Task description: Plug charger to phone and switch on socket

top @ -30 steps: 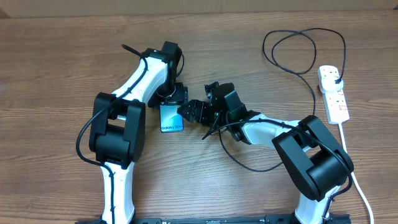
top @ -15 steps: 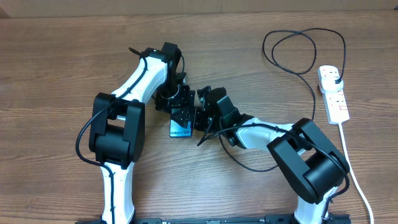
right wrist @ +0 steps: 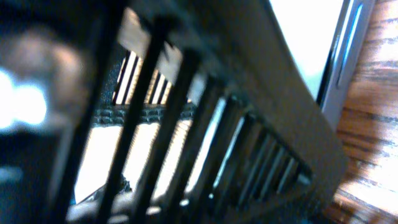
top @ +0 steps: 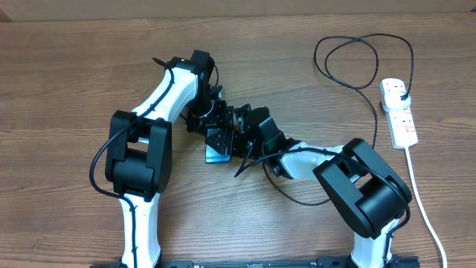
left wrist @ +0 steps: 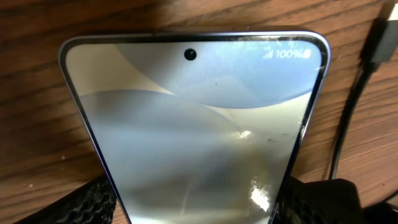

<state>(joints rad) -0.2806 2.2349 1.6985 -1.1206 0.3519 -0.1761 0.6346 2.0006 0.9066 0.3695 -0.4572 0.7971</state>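
Note:
The phone (top: pixel 216 155) lies on the table with its lit "Galaxy S24" screen up. My left gripper (top: pixel 216 138) is shut on its sides; the left wrist view shows my left gripper (left wrist: pixel 199 208) clamping the phone (left wrist: pixel 193 118) from both edges. My right gripper (top: pixel 239 135) is pressed close beside the left one, and its jaws are hidden. The right wrist view is blurred, with the phone's edge (right wrist: pixel 339 68) showing. The charger cable's tip (top: pixel 237 173) shows beside the phone in the left wrist view (left wrist: pixel 378 38). Its black plug (top: pixel 401 94) sits in the socket (top: pixel 400 119).
The black cable loops over the far right of the table and runs back under my right arm. The socket's thick white cord (top: pixel 418 195) trails down the right edge. Both arms crowd the middle of the table.
My right gripper has moved left, up against the left gripper. The phone has shifted right and toward the front in the left gripper. The right arm's own cable moved with it.

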